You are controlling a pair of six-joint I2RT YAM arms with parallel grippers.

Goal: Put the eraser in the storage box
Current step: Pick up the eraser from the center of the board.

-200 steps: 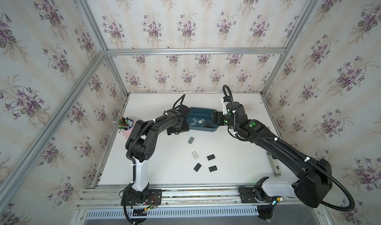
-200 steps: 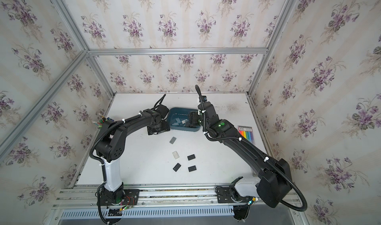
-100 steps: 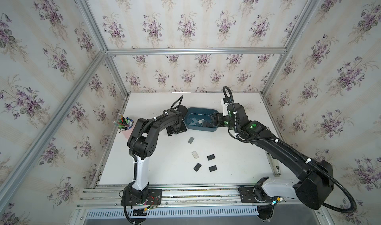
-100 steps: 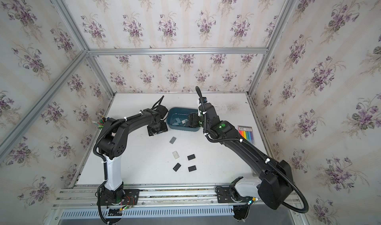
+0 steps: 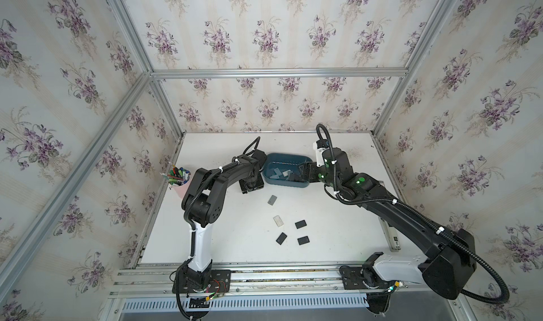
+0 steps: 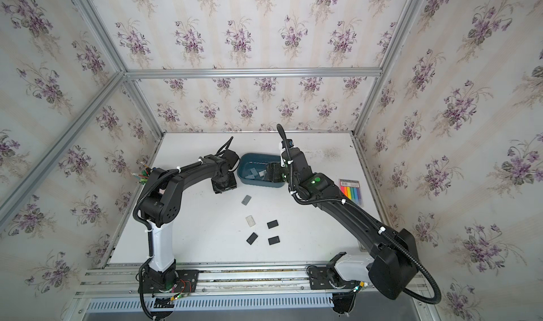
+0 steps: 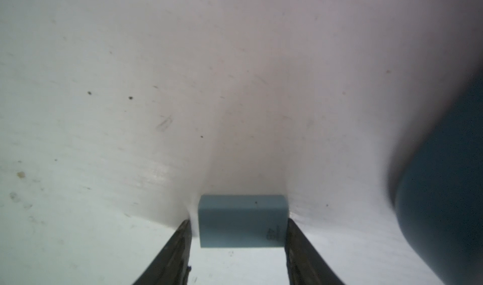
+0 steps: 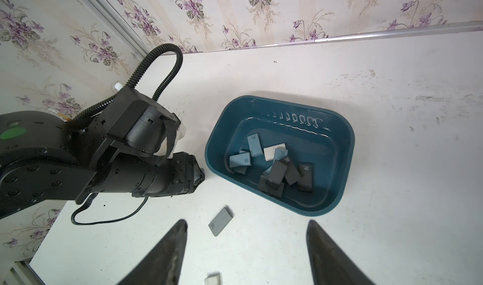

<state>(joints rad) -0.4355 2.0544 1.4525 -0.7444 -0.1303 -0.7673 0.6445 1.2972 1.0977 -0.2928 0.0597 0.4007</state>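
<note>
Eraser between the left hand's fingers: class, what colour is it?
Pale blue, marked 4B: the eraser shows best in the left wrist view.

I see the eraser (image 7: 243,221), a pale blue block stamped 4B, lying flat just outside one short end of the storage box (image 8: 335,140). That box is a dark teal tub, upright, with a loose pile of blocks (image 8: 277,171) inside.

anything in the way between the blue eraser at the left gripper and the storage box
Nothing visible: the blue eraser lies between the left gripper's jaws, the storage box close beside it, only its wall to clear.
</note>
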